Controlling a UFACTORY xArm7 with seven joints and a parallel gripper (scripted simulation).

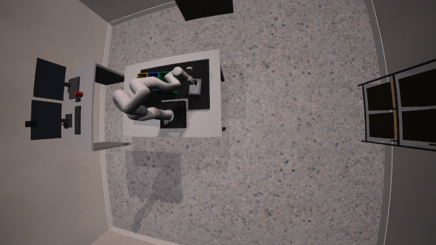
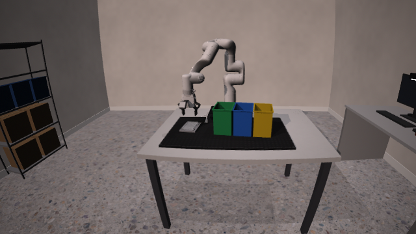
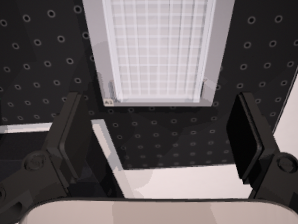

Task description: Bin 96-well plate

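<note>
Item: pale grey 96-well plate with a fine grid of wells (image 3: 158, 30), lying flat in the light grey rectangular plate nest N1 (image 3: 226, 36), whose raised frame borders it on the long sides, presumably to keep it square for pickup. The nest sits on the black perforated mat (image 2: 227, 141) near its left end in the exterior view, apart from the bins. Above it, not touching: the dark two-fingered hand (image 2: 188, 111) of the white jointed arm (image 2: 208, 58), fingers spread to full width and holding nothing, pointed down; in the wrist view the plate lies ahead of the fingertips rather than between them, so the hand is judged offset from the grasp position. Beside the nest: green plastic bin (image 2: 223, 118), blue plastic bin (image 2: 243, 119) (the target), yellow plastic bin (image 2: 262, 119), upright, in a touching row; signs not visible. All borne by the grey black-legged worktop (image 2: 312, 143).
</note>
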